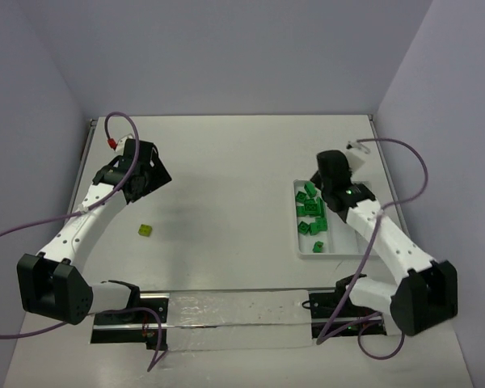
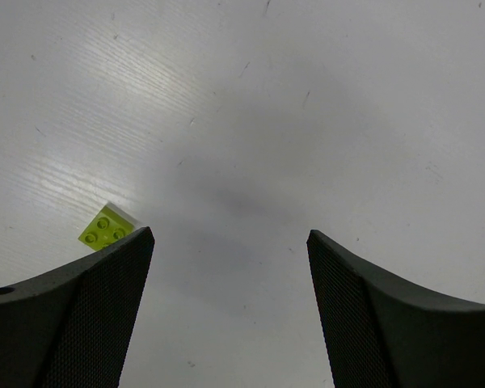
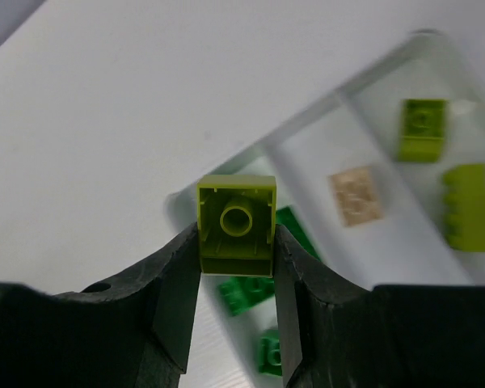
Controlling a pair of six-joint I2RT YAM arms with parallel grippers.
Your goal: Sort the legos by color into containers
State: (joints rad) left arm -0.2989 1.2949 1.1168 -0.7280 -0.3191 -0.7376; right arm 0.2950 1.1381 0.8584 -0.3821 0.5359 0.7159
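Lime lego (image 3: 235, 224) pinched in right jaws above tray (image 3: 307, 153); left jaws spread

White worktop (image 1: 226, 162), faint scuffs. Pale lilac walls (image 1: 226, 48) at back and sides. Glossy clear strip (image 1: 234, 319) along near edge.

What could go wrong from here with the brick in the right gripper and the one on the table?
1. The right gripper holds a yellow-green brick above the dark green bricks; released here, it may land with the wrong colour.
2. The loose brick lies outside the open left gripper, beside one finger; closing now would likely miss or nudge it.
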